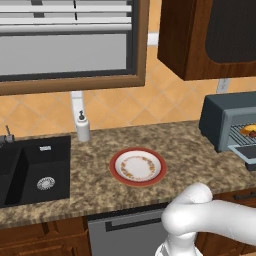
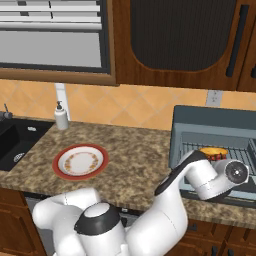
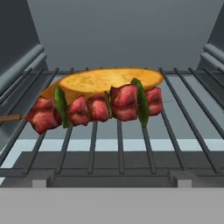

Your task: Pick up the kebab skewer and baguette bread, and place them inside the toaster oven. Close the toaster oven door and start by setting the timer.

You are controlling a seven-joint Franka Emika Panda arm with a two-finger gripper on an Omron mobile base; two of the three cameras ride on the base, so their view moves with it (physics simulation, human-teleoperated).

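Lying on the toaster oven [image 2: 215,131] rack, kebab skewer [image 3: 94,108] touches baguette bread [image 3: 105,80]; claw's spread seemingly untellable.

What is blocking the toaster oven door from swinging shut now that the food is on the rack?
The arm's own hand: the gripper hangs over the lowered blue-grey toaster oven door, facing the golden baguette bread and red-brown kebab skewer on the wire rack. Nothing else visible.
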